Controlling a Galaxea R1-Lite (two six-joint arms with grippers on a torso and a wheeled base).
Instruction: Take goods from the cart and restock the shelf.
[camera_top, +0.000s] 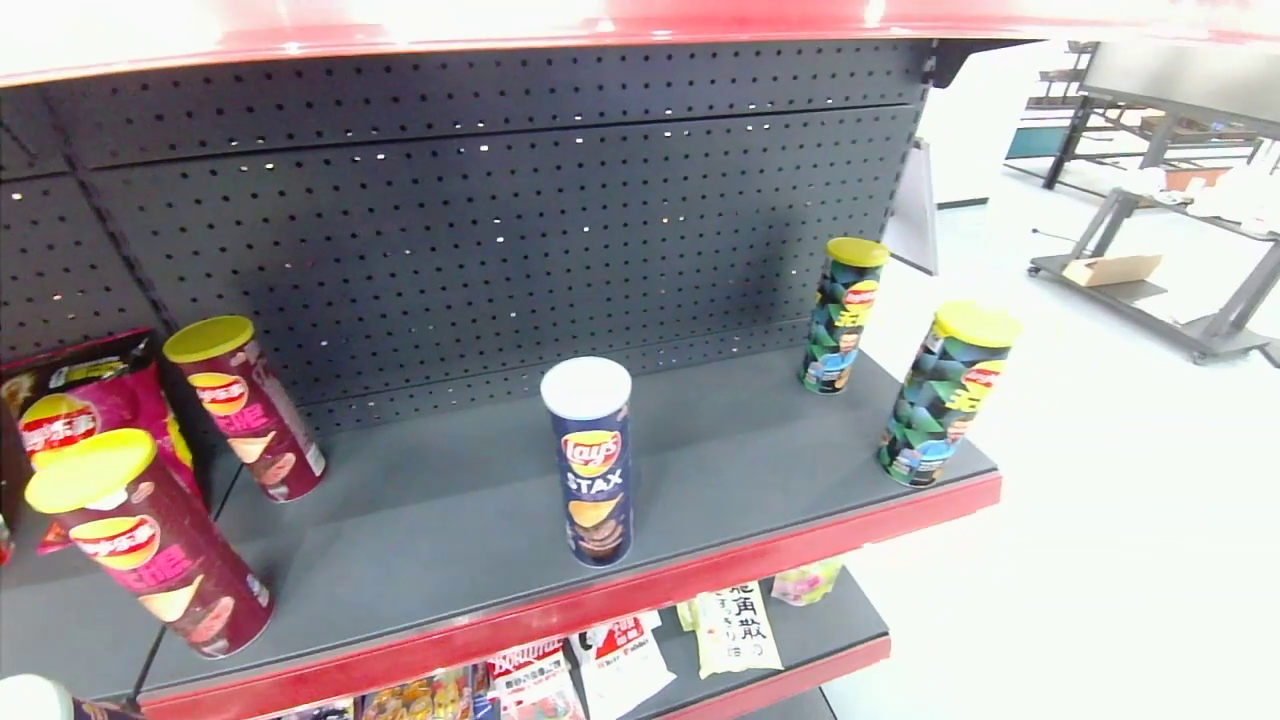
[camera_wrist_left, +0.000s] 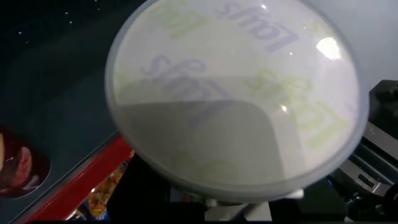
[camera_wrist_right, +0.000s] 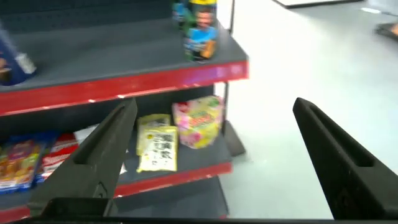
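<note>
Left end effector (camera_wrist_left: 249, 202), seen in its own wrist view, sits under a chip can with a frosted white plastic lid (camera_wrist_left: 233, 99). I judge it to be grasping that can, since the can hangs in front of the red steel lip of the dark grey shelf (camera_wrist_left: 93, 177) with nothing under it. The lid blocks most of this camera's sight, so the can's base may be set down half blind. In the right wrist view the right end effector (camera_wrist_right: 216, 109) is released, its two black fingers spread wide with nothing between them, near the lower shelf's snack packets (camera_wrist_right: 199, 121). A careless swing upward could clip the green-patterned can (camera_wrist_right: 200, 31) at the shelf corner. In the head view the held can (camera_top: 30, 693) sits low at the front left, below the shelf board (camera_top: 700, 440). Lifted too shallowly it could catch the lip, or knock the near maroon yellow-lidded can (camera_top: 150, 540), which is tall, narrow and likely to topple.
</note>
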